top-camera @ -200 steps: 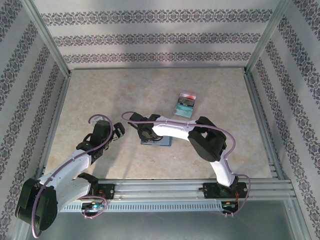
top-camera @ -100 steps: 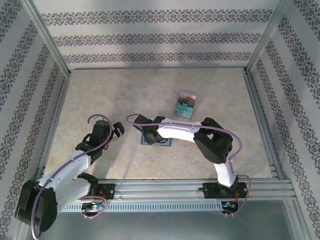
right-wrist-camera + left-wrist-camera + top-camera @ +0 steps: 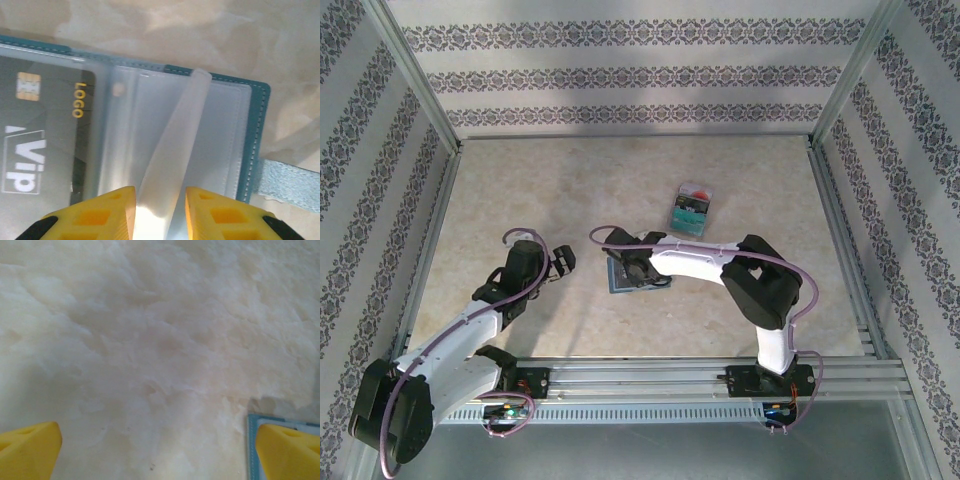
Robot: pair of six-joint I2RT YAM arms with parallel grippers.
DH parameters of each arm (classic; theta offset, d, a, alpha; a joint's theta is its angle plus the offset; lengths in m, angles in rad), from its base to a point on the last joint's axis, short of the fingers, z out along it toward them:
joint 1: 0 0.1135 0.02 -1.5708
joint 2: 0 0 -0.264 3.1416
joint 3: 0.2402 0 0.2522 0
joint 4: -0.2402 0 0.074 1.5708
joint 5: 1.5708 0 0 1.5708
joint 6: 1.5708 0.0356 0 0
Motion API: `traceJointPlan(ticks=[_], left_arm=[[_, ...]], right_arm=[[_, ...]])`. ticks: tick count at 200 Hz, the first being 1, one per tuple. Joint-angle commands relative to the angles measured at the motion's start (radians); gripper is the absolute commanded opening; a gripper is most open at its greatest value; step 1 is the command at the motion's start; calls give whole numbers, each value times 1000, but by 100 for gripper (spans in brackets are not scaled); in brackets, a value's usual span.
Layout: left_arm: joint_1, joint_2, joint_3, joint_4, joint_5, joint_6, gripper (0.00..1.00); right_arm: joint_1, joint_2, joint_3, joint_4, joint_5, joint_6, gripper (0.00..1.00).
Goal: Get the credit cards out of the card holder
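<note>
The teal card holder (image 3: 618,284) lies open on the table, just ahead of the arm bases. In the right wrist view its teal rim (image 3: 253,131) frames clear pockets. A dark credit card (image 3: 45,135) marked LOGO and VIP sits in the left pocket. One clear sleeve (image 3: 175,145) stands up between the yellow fingers of my right gripper (image 3: 160,212), whose jaws are narrowly apart, with a slit left beside the right finger. My left gripper (image 3: 160,455) hangs open low over bare table, left of the holder's corner (image 3: 251,440). Red-orange and teal credit cards (image 3: 690,208) lie in a clear box further back.
The holder's snap tab (image 3: 290,179) sticks out to the right on the beige table (image 3: 520,190). Patterned walls and metal frame rails (image 3: 835,215) enclose the table on three sides. Both arms reach toward the middle near edge.
My right arm has swung to the right and the open holder has shifted and turned a little beneath it. The left gripper has edged slightly toward the holder and stays wide open.
</note>
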Motion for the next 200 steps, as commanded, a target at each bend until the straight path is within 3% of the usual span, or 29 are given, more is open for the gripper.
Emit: traceJointPlan(ticks=[1, 75, 134, 165, 200], left_arm=[[-43, 9, 33, 38, -13, 33, 99], [-118, 66, 56, 64, -28, 38, 95], [-216, 151, 77, 110, -26, 30, 80], [-277, 216, 103, 140, -3, 33, 65], [-322, 296, 131, 178, 24, 34, 59]], right_arm=[[-13, -41, -26, -14, 35, 18, 32], [-35, -104, -72, -29, 69, 20, 30], [-62, -141, -114, -34, 81, 27, 30], [-90, -174, -139, -45, 84, 43, 29], [-113, -228, -152, -37, 79, 49, 28]])
